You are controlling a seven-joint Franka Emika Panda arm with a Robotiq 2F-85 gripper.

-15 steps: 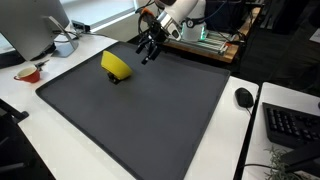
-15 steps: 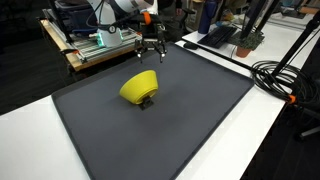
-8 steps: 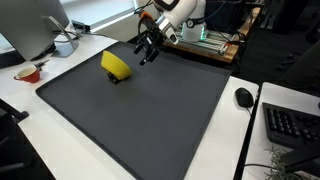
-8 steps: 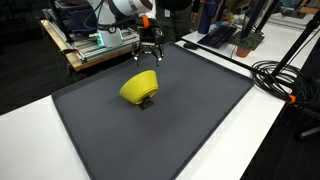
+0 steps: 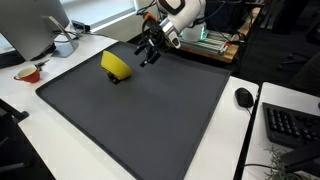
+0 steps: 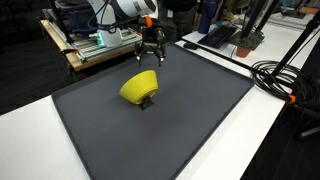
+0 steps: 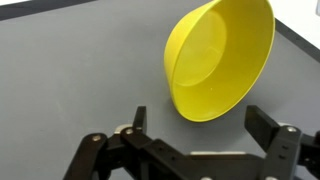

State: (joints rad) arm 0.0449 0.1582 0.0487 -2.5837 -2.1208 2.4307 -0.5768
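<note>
A yellow bowl (image 5: 116,66) lies tipped on its side on the dark grey mat (image 5: 150,115), propped on a small dark object under it (image 6: 146,101). In the wrist view the bowl's hollow (image 7: 218,58) faces the camera, just ahead of my gripper (image 7: 200,125). My gripper (image 5: 150,50) hovers open above the mat's far edge, a short way from the bowl, with nothing between its fingers (image 6: 152,52).
A computer mouse (image 5: 244,97) and a keyboard (image 5: 293,124) lie on the white desk beside the mat. A small red cup stands near a monitor. Black cables (image 6: 280,75) run along one desk edge.
The gripper has sunk slightly and shifted a little toward the bowl. The bowl has not moved.
</note>
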